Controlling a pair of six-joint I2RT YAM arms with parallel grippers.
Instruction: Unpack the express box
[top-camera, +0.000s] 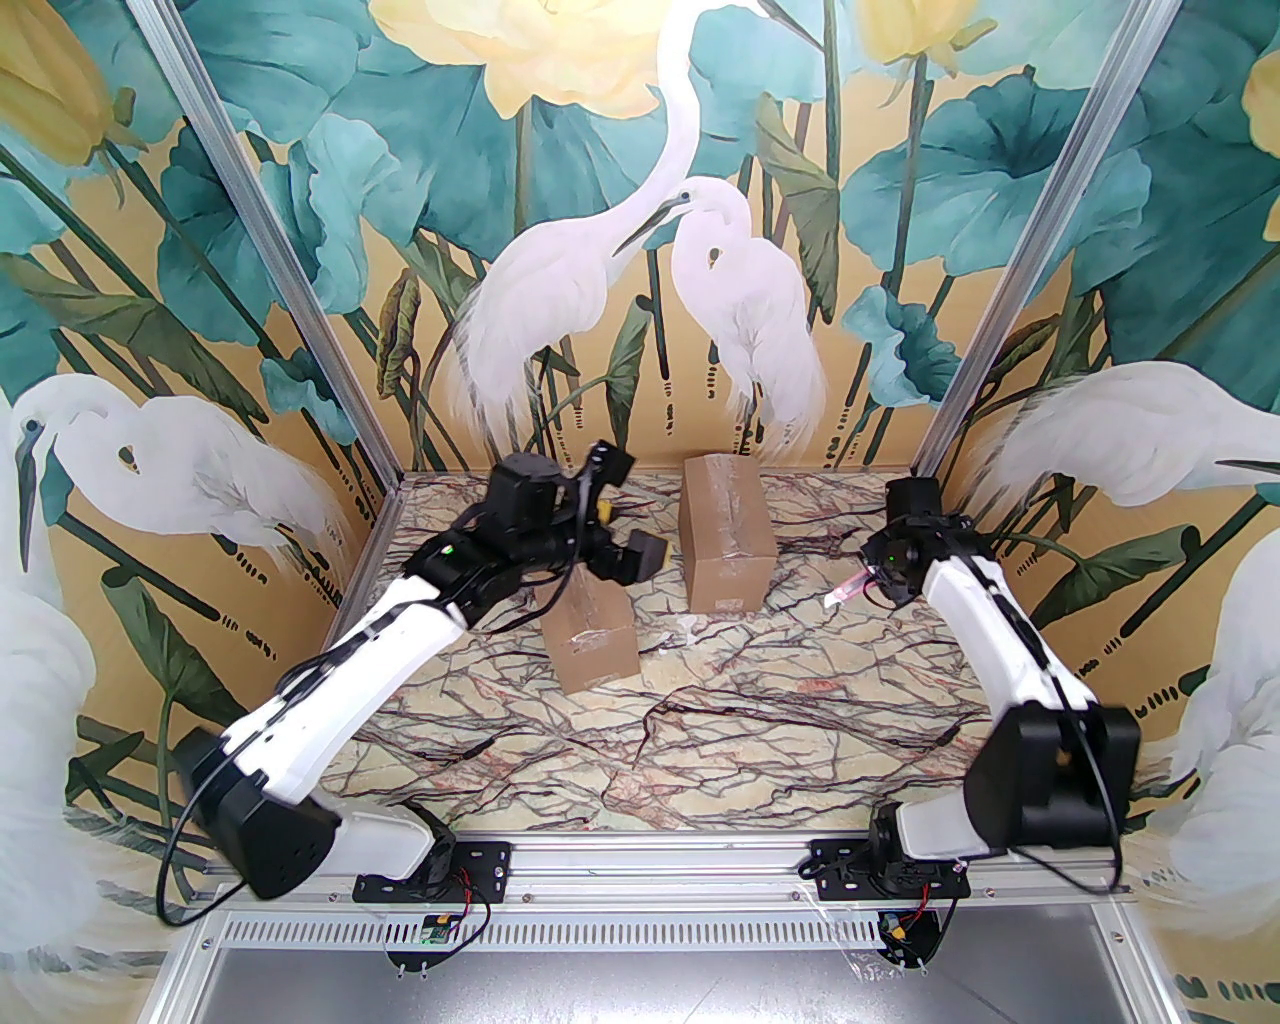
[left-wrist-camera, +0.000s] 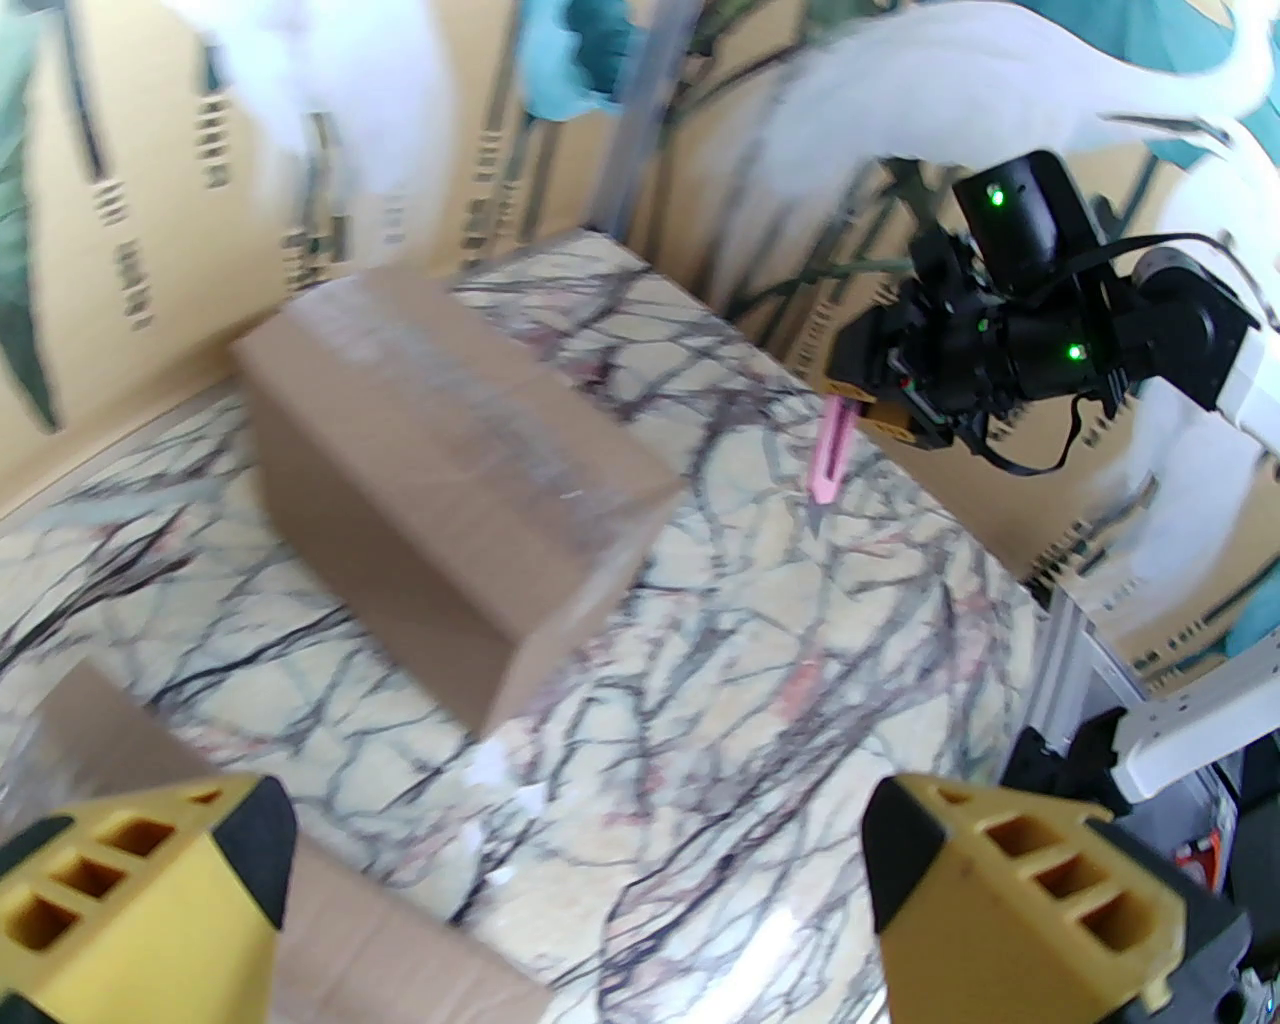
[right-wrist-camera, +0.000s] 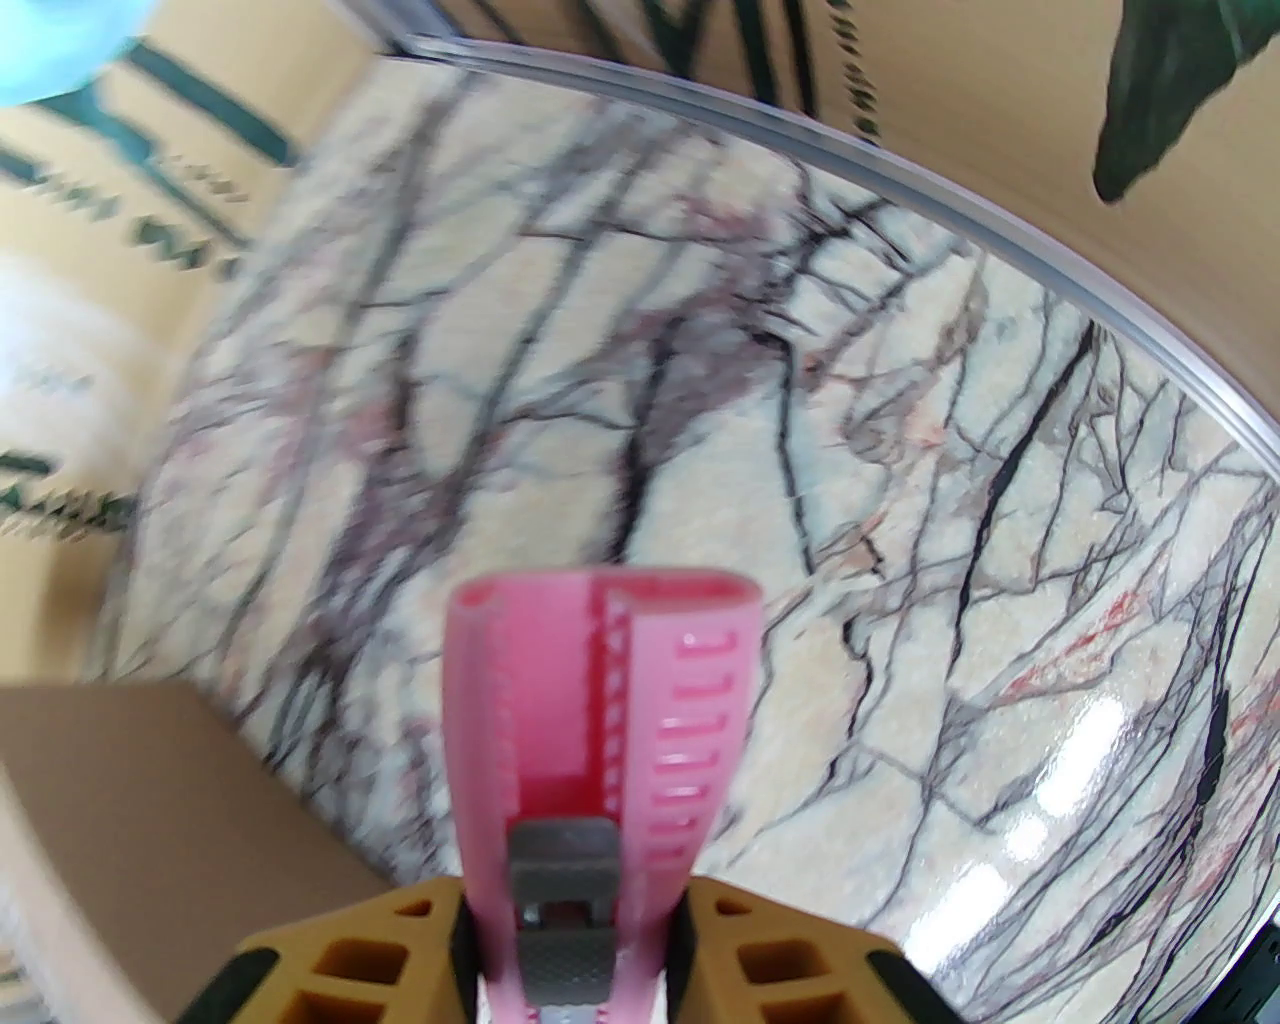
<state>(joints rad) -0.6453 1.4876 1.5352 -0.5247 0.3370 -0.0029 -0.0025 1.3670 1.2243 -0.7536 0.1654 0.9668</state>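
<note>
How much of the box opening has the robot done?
Done: the right gripper holds the pink plastic utility knife. In hand: the open left gripper hovers above the nearer brown cardboard box. To do: it and the farther brown cardboard box look taped shut, uncut.

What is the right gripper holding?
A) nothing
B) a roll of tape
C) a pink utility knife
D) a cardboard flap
C: the right gripper is clamped on the pink utility knife, pressing its handle from both sides.
</note>
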